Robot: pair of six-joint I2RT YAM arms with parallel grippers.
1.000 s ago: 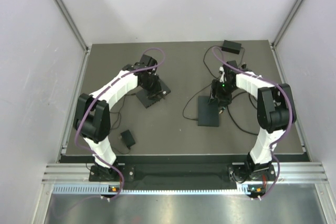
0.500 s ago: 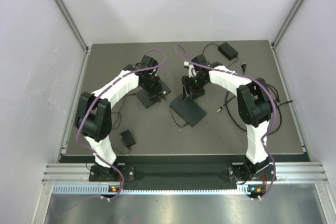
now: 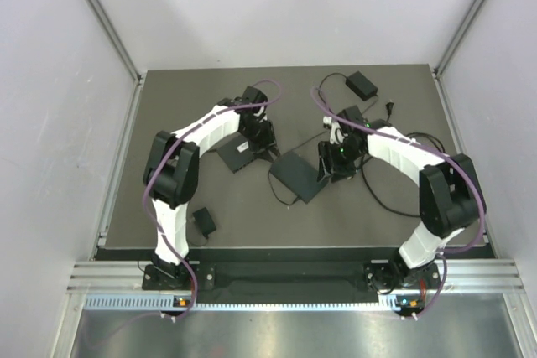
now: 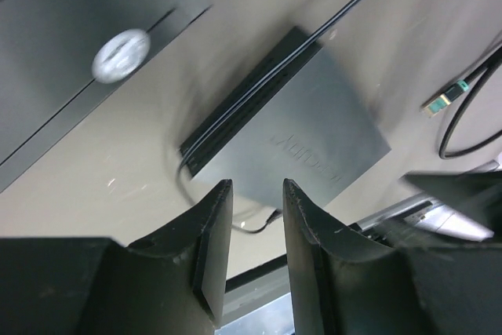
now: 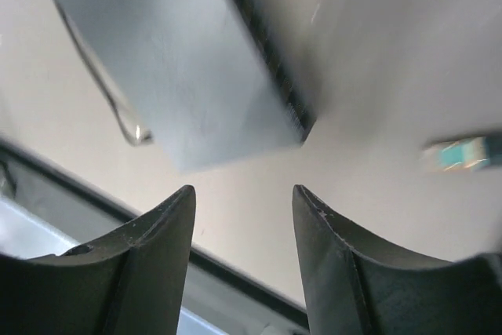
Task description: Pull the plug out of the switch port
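Switch (image 3: 298,175) lies flat mid-table (image 3: 168,207), just at 9 o'clock of right gripper (image 3: 336,165) and 4 o'clock of left gripper (image 3: 265,150). Both grippers released, nothing between jaws. Count: two flat dark boxes, second box (image 3: 239,155) under left gripper; one green-banded plug (image 4: 438,102). Plug small, green-banded, lying loose, apart from switch

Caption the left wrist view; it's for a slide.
Open, empty left gripper facing the flat grey switch; a loose cable plug lies beside it.
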